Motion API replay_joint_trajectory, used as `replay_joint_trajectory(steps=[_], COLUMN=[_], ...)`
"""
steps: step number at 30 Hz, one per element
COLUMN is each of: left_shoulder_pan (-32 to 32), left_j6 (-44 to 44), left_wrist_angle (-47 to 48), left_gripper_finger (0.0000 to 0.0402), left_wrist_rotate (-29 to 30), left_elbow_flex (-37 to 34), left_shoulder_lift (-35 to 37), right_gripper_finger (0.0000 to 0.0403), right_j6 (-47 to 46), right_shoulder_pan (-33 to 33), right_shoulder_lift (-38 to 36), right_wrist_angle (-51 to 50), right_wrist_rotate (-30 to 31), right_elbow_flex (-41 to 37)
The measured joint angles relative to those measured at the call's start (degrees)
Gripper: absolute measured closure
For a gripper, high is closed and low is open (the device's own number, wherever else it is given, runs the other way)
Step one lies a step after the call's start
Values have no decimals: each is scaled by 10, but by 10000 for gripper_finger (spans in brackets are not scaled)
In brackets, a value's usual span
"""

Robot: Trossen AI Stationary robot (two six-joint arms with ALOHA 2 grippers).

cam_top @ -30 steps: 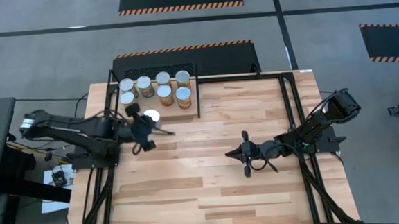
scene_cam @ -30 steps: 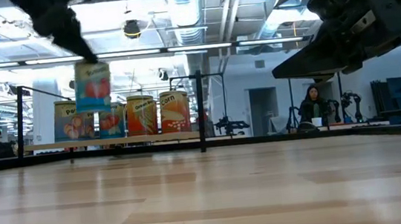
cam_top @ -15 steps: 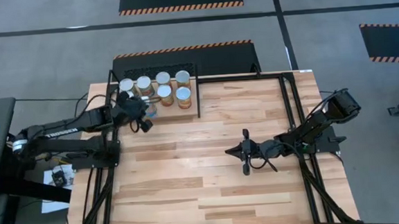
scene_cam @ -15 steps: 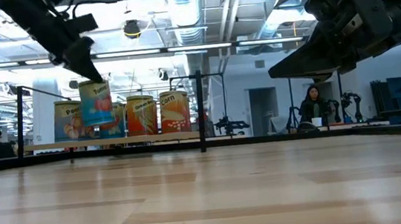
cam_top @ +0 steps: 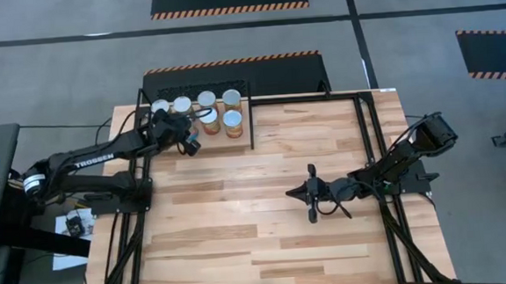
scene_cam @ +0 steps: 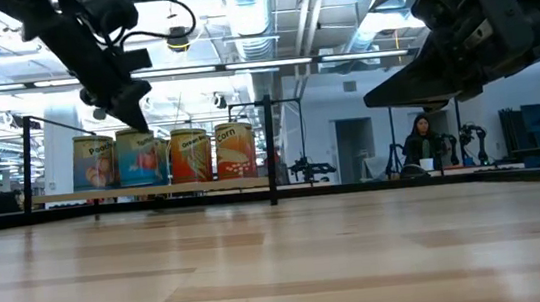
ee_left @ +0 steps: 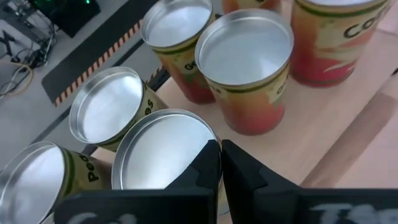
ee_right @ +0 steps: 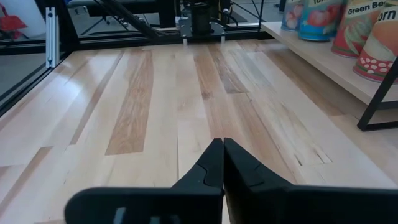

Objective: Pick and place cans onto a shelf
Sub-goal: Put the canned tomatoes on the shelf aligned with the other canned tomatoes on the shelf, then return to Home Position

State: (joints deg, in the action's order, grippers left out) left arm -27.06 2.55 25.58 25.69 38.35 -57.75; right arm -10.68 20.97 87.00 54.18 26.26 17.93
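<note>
Step in hand, by the look of it: setting a tin down among its fellows. Left gripper out over the light wooden shelf with the thin black frame, at the table's far left corner. Dark fingers pressed together, tips right at the near rim of a small upright tin with a shiny silver top and a bluish label. No telling whether the thin lip is nipped between them.

In the low view, that tin upright on the shelf board, in line with the orange and yellow tins, just beside its neighbours, with the gripper tip directly above and touching or nearly touching its top.

To do it well: make sure the base sits flat before letting go. Part the fingers only a little, given the silver tops crowding close on every side. Lift straight up, no sideways drift, to avoid tipping anything.

Right gripper waiting low over the middle of the plank tabletop, well apart from the shelf, fingers closed on nothing.
</note>
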Motion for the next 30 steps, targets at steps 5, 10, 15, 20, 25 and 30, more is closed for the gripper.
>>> replay_joint_trajectory(steps=[5,10,15,20,25,30], left_shoulder_pan=[-7,-13,-13,-13,-15,-14], left_j6=[-8,-6,-7,-14,-37,-66], left_wrist_angle=[-11,-23,-26,-30,-37,-53], left_gripper_finger=[401,393,376,362,359,359], left_wrist_rotate=[1,0,1,11,16,16], left_elbow_flex=[0,0,0,0,0,0], left_shoulder_lift=[-20,-24,-24,-24,-24,-22], right_gripper_finger=[385,384,386,384,386,384], right_j6=[0,-4,-5,-5,-5,-5], right_shoulder_pan=[0,0,0,0,0,0], right_shoulder_lift=[0,0,0,0,0,0], right_wrist_angle=[-1,-2,-2,-2,-2,-2], right_wrist_rotate=[0,0,0,0,0,0], right_elbow_flex=[0,0,0,0,0,0])
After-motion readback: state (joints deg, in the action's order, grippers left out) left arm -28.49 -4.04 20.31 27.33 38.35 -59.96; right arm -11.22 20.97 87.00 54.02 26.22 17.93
